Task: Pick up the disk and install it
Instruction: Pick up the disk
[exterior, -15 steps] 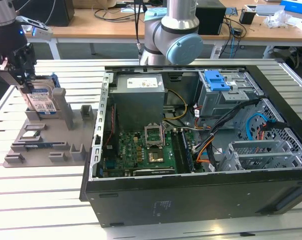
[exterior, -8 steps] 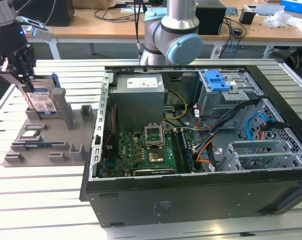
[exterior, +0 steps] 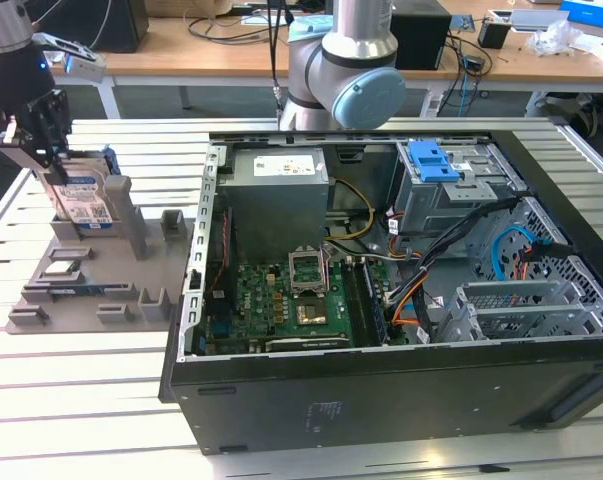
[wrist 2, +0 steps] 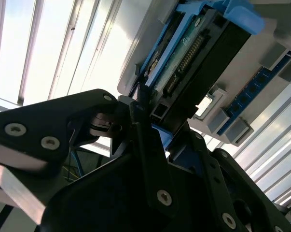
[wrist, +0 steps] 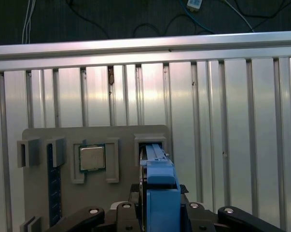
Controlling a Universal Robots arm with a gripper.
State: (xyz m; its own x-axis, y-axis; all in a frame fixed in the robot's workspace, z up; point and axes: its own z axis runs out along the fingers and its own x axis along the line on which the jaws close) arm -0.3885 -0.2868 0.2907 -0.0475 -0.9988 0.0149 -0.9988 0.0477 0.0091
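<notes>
The disk (exterior: 84,205) stands on edge in a slot of the grey holder tray (exterior: 121,270) at the exterior view's left, its white and blue label showing between two grey posts. My gripper (exterior: 51,160) comes down on the disk's top edge from above. In the first wrist view the disk's blue bracket (wrist: 160,195) sits between the black fingers (wrist: 133,197), which press against both its sides. The second wrist view shows the disk's connector edge (wrist 2: 193,58) beyond a black finger (wrist 2: 147,145). The gripper is shut on the disk.
An open computer case (exterior: 381,390) lies on the slatted table to the exterior view's right. It holds a motherboard (exterior: 291,300), a grey power-supply box (exterior: 278,175) and a blue latch on a metal cage (exterior: 431,160). The holder tray (wrist: 63,133) carries a processor (wrist: 92,158). The arm's base (exterior: 341,70) stands behind the case.
</notes>
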